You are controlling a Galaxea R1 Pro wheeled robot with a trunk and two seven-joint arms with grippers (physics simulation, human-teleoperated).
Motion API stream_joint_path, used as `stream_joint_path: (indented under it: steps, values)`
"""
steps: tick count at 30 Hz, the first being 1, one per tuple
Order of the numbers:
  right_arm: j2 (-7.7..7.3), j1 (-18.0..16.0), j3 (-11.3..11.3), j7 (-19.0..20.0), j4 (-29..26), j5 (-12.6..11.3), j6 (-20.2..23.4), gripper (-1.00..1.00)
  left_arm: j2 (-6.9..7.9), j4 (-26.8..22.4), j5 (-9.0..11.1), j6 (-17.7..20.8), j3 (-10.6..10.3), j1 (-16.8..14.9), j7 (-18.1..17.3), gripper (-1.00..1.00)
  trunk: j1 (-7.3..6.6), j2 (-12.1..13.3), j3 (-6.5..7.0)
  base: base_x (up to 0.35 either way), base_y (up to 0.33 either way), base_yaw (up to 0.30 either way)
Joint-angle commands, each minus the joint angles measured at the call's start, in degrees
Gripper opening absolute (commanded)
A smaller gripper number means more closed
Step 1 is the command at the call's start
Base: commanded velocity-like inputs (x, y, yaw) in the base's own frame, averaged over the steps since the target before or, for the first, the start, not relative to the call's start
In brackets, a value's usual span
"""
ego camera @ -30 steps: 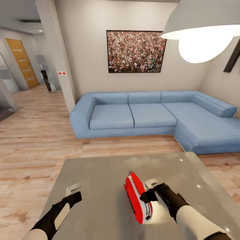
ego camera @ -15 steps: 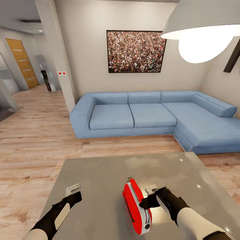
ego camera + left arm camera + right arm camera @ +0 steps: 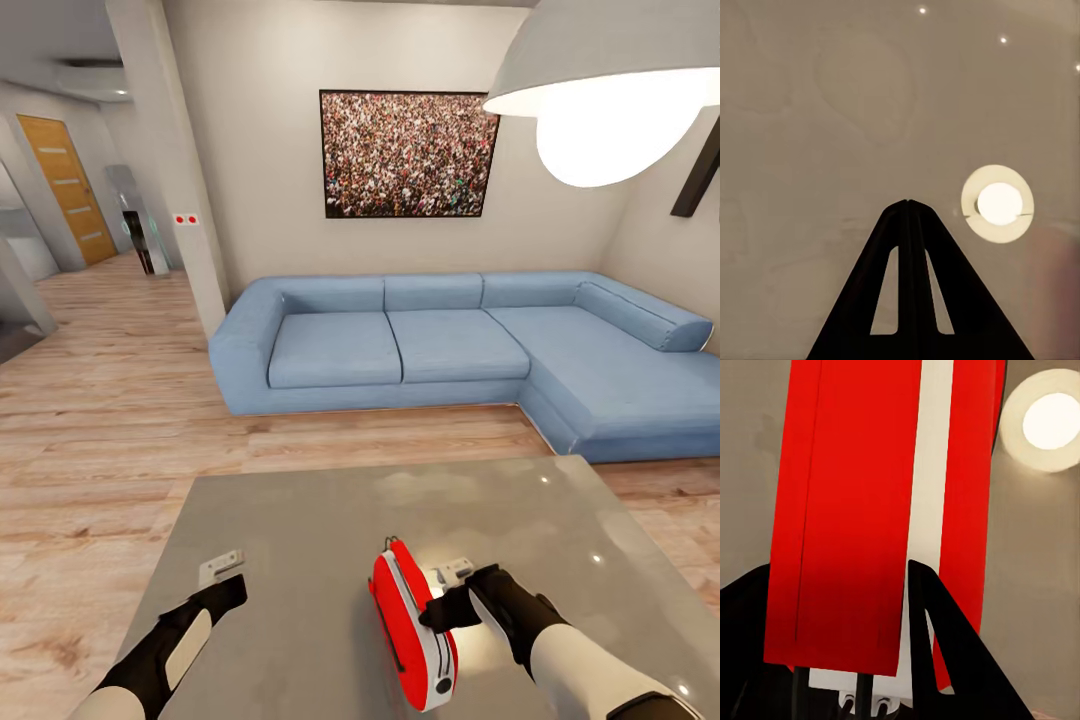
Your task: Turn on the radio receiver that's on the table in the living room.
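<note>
Head camera looks down across the bench (image 3: 300, 520) toward the sofa (image 3: 450, 345).
Both wrist cameras face the bench (image 3: 810, 112) at close range; right one shares the radio (image 3: 870, 510) with the head view.

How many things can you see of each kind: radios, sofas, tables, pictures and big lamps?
radio receiver: 1
sofa: 1
table: 1
framed picture: 1
pendant lamp: 1
Total: 5

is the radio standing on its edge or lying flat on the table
Neither. In the head view the radio receiver is held above the grey table, its white-silver band facing up, with the right end effector against its side.
</note>
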Motion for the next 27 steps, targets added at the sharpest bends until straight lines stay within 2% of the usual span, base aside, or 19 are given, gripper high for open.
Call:
stream_joint_path:
  steps: [1,6,12,15,19,27]
  values:
    - [0.0,0.0,0.0,0.0,0.0,-0.3,0.0,-1.0,0.0,0.0,0.0,0.0,0.0,0.0,0.0,-1.0,0.22,-0.4,-0.18,0.0,0.0,0.0]
    - [0.01,0.0,0.0,0.0,0.0,-0.3,0.0,-1.0,-0.08,0.0,0.0,0.0,-0.1,0.0,0.1,-1.0,1.32,-2.4,-1.08,0.0,0.0,0.0]
    - [0.01,0.0,0.0,0.0,0.3,-0.3,-0.2,-1.0,-0.09,0.0,0.0,0.1,-0.1,0.0,0.0,-1.0,1.32,-2.4,-1.08,0.0,0.0,0.0]
    - [0.95,-1.1,0.2,0.1,-1.4,0.3,0.6,-1.0,-1.06,0.0,-0.1,0.2,0.1,0.4,-0.1,-1.0,1.22,-2.2,-1.06,0.0,0.0,0.0]
    - [1.22,-2.1,0.2,0.2,-2.7,0.3,0.6,-1.0,-1.32,0.0,0.0,0.3,0.1,0.5,-0.1,-1.0,1.22,-2.2,-1.06,0.0,0.0,0.0]
    - [0.98,-2.5,0.1,0.3,-2.7,0.1,0.4,-1.0,-1.24,0.0,0.1,0.4,0.0,0.7,-0.1,-1.0,1.22,-2.2,-1.06,0.0,0.0,0.0]
